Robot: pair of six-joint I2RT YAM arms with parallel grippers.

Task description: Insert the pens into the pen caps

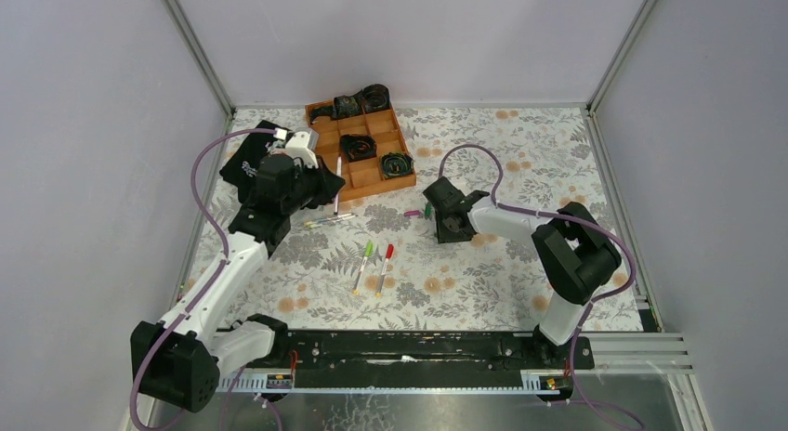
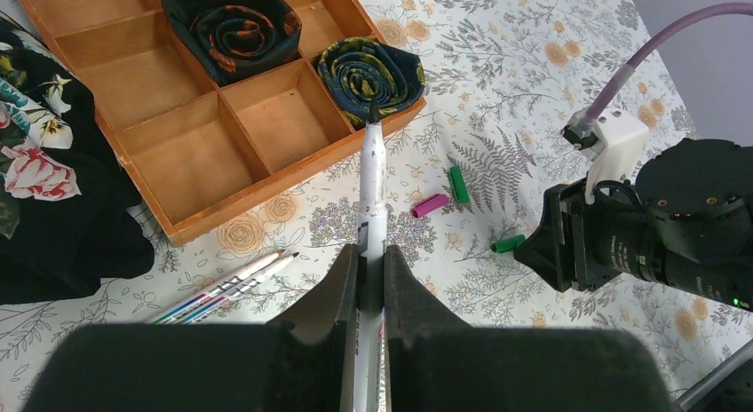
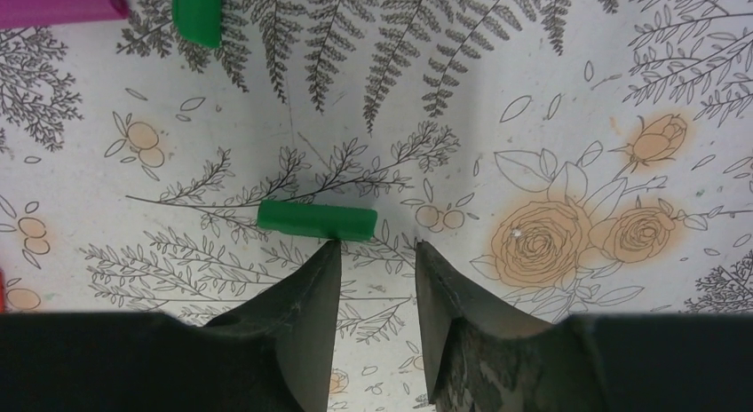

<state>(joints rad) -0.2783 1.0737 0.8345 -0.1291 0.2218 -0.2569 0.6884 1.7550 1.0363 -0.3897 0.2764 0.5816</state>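
Note:
My left gripper (image 2: 371, 252) is shut on a white pen (image 2: 371, 177) whose dark tip points toward the wooden tray; seen from above, this left gripper (image 1: 327, 191) holds the pen (image 1: 336, 182) beside the tray. My right gripper (image 3: 373, 245) is open and low over the table, nothing between its fingers. A dark green pen cap (image 3: 316, 220) lies crosswise just past the tip of its left finger. Further off lie another green cap (image 3: 196, 12) and a magenta cap (image 3: 58, 2). Two uncapped pens (image 2: 226, 283) lie side by side on the table.
Nearer the arm bases lie a green-capped pen (image 1: 362, 267) and a red-capped pen (image 1: 384, 268). The wooden compartment tray (image 1: 367, 176) at the back holds coiled dark ties. A black flowered cloth (image 1: 249, 162) lies left of it. Grey walls close in the table.

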